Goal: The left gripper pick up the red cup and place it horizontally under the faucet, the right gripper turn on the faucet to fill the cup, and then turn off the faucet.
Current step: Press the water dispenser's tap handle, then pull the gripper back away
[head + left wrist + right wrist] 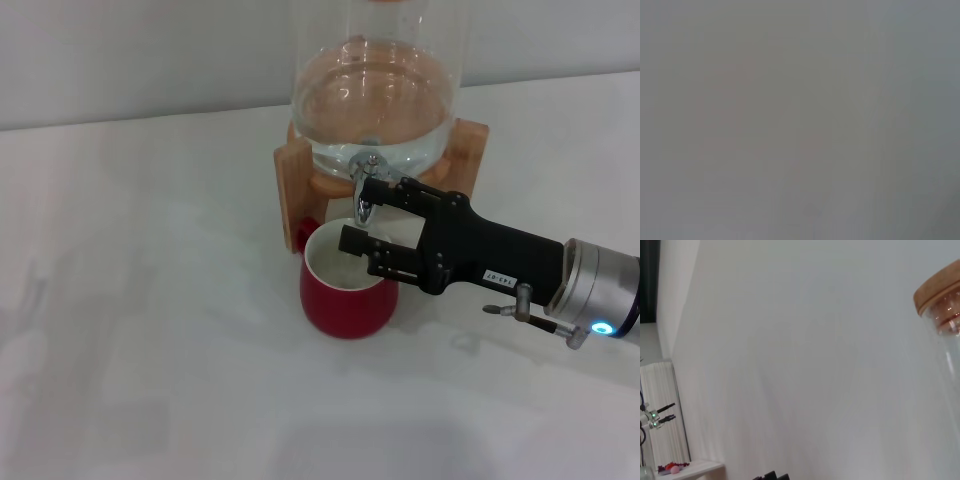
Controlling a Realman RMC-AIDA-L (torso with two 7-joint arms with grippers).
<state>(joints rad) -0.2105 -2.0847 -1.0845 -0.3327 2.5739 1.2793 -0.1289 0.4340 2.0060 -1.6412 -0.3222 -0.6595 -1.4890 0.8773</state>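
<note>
Right gripper (pixel 358 214) reaches level — fingers astride faucet (pixel 364 190).

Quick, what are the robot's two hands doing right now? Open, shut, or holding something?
Left gripper: not in view.
Right gripper: open, its fingers either side of the faucet, above the red cup; holding nothing.

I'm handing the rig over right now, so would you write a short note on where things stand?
Right gripper: at the faucet, fingers open, one by the tap and one over the cup.
Left gripper: out of the head view, parked.
Red cup: upright on the table under the spout, in front of the glass dispenser and its wooden stand.
Done: cup placed.
Left: whether water is running cannot be told; fill the cup, then shut the faucet.
</note>
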